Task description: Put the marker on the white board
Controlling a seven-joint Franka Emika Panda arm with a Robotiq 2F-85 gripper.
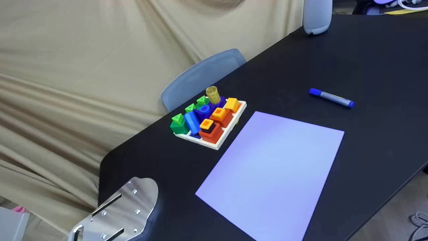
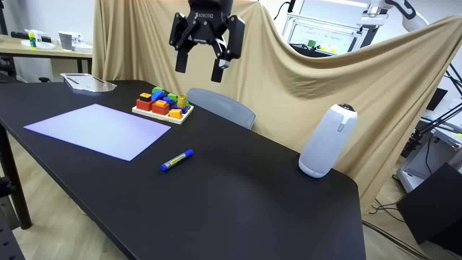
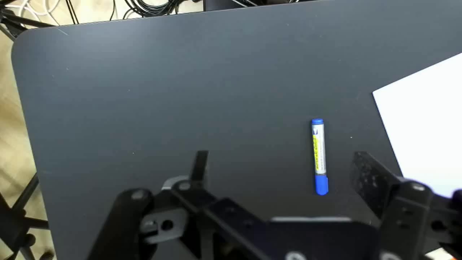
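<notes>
The marker lies flat on the black table, with blue ends and a silver body. It shows in both exterior views and in the wrist view. The white board is a plain pale lavender sheet flat on the table near the marker but apart from it. It also shows in an exterior view and at the right of the wrist view. My gripper is open and empty, high above the table. In the wrist view the marker shows between the spread fingers, well below them.
A white tray of colourful blocks stands beside the board. A tall white rounded device stands at the table's edge. A metal plate lies at the table's end. A grey chair back rises by the edge, before a beige curtain.
</notes>
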